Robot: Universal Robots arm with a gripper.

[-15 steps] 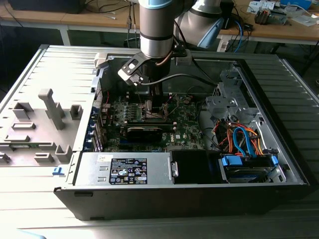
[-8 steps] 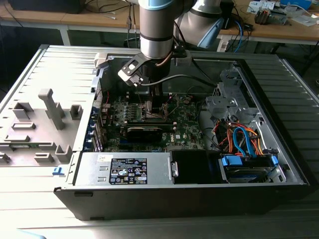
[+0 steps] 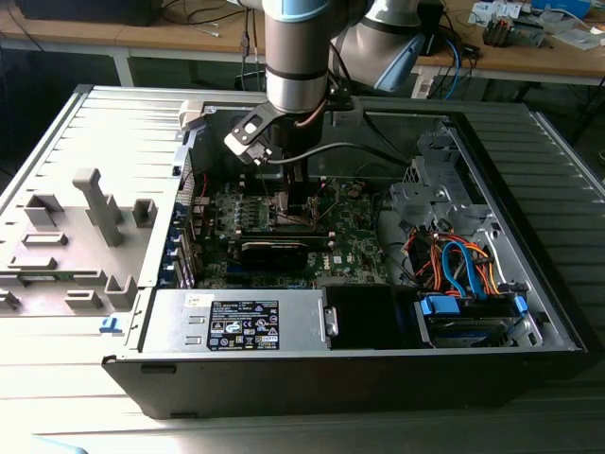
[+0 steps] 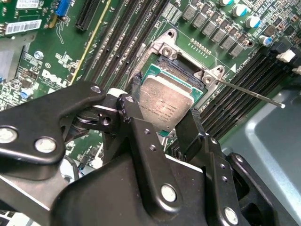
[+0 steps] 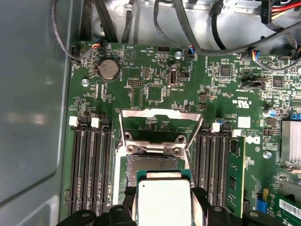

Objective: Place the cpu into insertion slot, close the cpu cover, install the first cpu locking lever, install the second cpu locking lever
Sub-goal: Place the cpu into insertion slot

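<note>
Going from the exterior view's left: a grey plastic fixture (image 3: 90,222) is sitting just beside the open PC case (image 3: 331,378). Moving along, the arm (image 3: 297,57) is reaching straight down into the case. The gripper (image 3: 293,199) is hanging over the green motherboard (image 3: 354,251), and a silver power supply (image 3: 236,322) is lying along the case's near wall. Over on the exterior view's right, a bundle of blue and orange cables (image 3: 458,265) is spilling across the drive bay.

The wrist views are showing the good stuff. In the second wrist view the gripper (image 4: 163,100) is pinching the cpu (image 4: 164,109) by two opposite edges. The black fingers (image 4: 188,129) are sitting narrow and snug against it, and its silvery top is facing up.

In the first wrist view the cpu (image 5: 162,202) is sitting over the near part of the insertion slot (image 5: 153,165), and the slot's dark contact field is peeking out past the chip's edge. Honestly can't tell if the chip is touching the slot or floating just above it.

The cpu cover (image 5: 160,113) is standing flipped open at the slot's far side, with the board showing through its window. Memory slots (image 5: 89,165) are running along both sides of the socket, and a round coin battery (image 5: 107,69) is sitting beyond the cover. In the second wrist view a thin metal rod (image 4: 249,92) is sticking out from one corner of the socket frame.
</note>
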